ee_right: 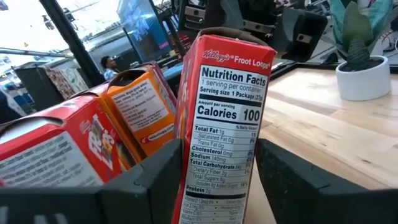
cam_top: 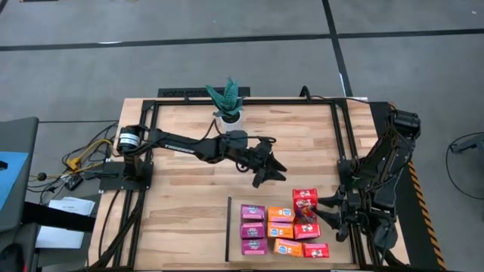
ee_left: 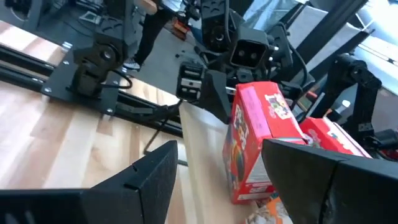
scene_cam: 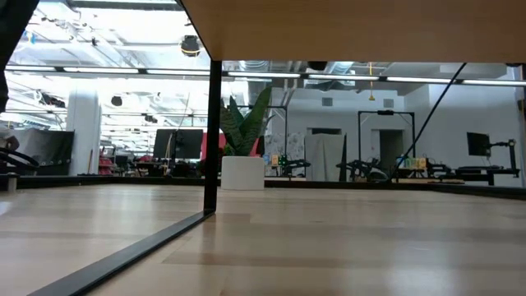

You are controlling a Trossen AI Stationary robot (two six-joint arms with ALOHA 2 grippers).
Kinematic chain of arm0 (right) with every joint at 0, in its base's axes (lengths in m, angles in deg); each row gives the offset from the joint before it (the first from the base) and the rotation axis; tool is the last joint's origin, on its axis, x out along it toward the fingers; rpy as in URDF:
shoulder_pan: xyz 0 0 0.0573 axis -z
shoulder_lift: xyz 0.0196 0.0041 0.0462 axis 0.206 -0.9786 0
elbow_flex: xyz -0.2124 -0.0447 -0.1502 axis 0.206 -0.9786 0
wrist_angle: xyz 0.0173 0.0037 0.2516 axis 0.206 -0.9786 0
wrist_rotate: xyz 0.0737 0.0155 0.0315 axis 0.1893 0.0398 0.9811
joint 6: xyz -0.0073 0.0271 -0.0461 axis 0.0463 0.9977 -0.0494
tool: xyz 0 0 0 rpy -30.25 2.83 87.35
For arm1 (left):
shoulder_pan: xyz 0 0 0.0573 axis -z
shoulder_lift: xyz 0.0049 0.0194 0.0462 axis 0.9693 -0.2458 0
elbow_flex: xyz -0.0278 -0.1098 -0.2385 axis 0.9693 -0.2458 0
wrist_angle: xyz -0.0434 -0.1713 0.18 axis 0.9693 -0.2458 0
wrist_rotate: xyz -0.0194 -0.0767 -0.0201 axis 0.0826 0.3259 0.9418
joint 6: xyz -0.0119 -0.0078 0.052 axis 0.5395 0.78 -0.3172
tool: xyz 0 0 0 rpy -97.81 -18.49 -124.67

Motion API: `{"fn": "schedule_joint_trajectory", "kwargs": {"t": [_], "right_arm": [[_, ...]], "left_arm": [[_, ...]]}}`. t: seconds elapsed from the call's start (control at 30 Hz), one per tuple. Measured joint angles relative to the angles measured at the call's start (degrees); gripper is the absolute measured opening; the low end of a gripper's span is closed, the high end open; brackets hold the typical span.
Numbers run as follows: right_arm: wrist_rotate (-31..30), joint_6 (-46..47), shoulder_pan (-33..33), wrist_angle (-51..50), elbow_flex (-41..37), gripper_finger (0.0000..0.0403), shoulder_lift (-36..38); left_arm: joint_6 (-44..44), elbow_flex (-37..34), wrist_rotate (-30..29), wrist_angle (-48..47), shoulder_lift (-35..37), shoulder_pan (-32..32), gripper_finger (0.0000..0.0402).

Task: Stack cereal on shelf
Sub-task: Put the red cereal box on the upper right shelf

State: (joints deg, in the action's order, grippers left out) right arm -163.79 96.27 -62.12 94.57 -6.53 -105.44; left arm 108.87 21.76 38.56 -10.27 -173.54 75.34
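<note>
The right gripper (cam_top: 324, 210) is low over the edge of the shelf (cam_top: 234, 227), its fingers (ee_right: 155, 180) set apart on either side of an upright red Froot Loops box (ee_right: 227, 112). The box stands on its end between them, its nutrition panel facing the wrist, and a thin sliver of wood shows between it and one finger, so the claw is spread around the box, not clamped on it

Just past that box, away from the claw, an orange cereal box (ee_right: 140, 112) stands beside it, and a second red box (ee_right: 50, 149) lies close against the orange one. From above, the rest of the cereal lies beyond the claw's tips on the same panel: two red boxes (cam_top: 306, 229) nearest it, then three orange ones (cam_top: 280, 230) in a line, then three magenta-purple ones (cam_top: 252, 230) farthest from it, next to the shelf's thin black strip

Farther off over the bare tabletop (cam_top: 181, 204), well apart from the shelf, the left gripper (cam_top: 266, 170) hangs with its two dark fingers (ee_left: 149, 180) spread wide and nothing between them, pointed toward the red box and the right claw

Beyond the left claw, near the table's far edge, a potted green plant (cam_top: 227, 98) stands in a white pot
</note>
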Motion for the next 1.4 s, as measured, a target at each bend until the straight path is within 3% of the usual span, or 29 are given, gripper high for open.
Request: {"fn": "schedule_joint_trajectory", "kwargs": {"t": [0.2,0.43,0.77,1.1,1.27,1.4], "right_arm": [[0.0,-0.1,-0.1,0.4,0.0,0.0231,0.0],[-0.1,-0.2,-0.1,0.5,0.0,0.0231,0.0],[0.0,-0.6,-1.0,1.4,0.2,0.0232,1.9],[0.0,-13.6,-3.4,2.7,0.2,0.0239,11.7],[0.0,-18.2,-6.8,5.5,0.3,0.0236,16.8],[0.8,-25.4,-8.8,12.5,0.3,0.0235,19.4]], "left_arm": [[0.0,0.0,-0.1,-0.6,0.0,0.4,0.0224],[-4.5,3.4,-4.4,-2.3,-1.4,1.2,0.0224],[-2.0,13.9,7.7,-8.3,-9.4,0.9,0.0224],[-2.2,14.1,6.6,-7.9,-9.1,1.0,0.0224],[-1.8,14.1,11.1,-8.7,-7.5,-0.6,0.0224],[-4.3,14.1,14.0,-17.3,-2.2,-3.2,0.0224]]}}
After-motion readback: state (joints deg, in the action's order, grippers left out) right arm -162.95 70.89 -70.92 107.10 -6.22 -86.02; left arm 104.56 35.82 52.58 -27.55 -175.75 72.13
